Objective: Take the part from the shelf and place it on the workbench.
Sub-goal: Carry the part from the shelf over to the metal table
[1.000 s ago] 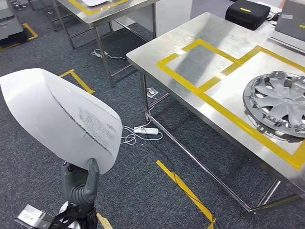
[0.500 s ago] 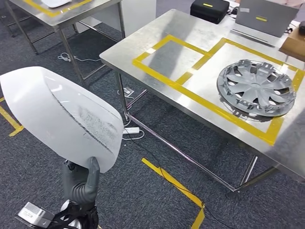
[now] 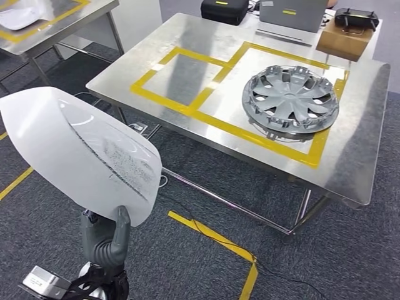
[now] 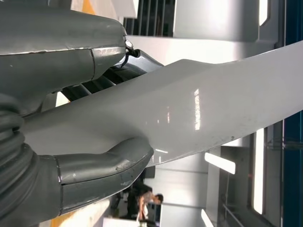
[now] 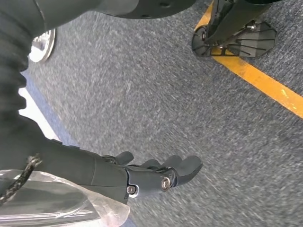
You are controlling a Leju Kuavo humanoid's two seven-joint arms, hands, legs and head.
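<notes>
Above the grey carpet, left hand point(image 3: 106, 240) grips a glossy white curved shell part point(image 3: 80, 153); right hand point(image 5: 143, 175) hangs released, fingers apart; steel bench point(image 3: 155, 53) ahead.

Dark grey carpet floor point(image 3: 330, 262) with yellow tape lines point(image 3: 214, 237). Steel table point(image 3: 363, 156), yellow tape rectangles on top. Second steel table point(image 3: 70, 25) beyond its left edge. Cables underneath.
</notes>
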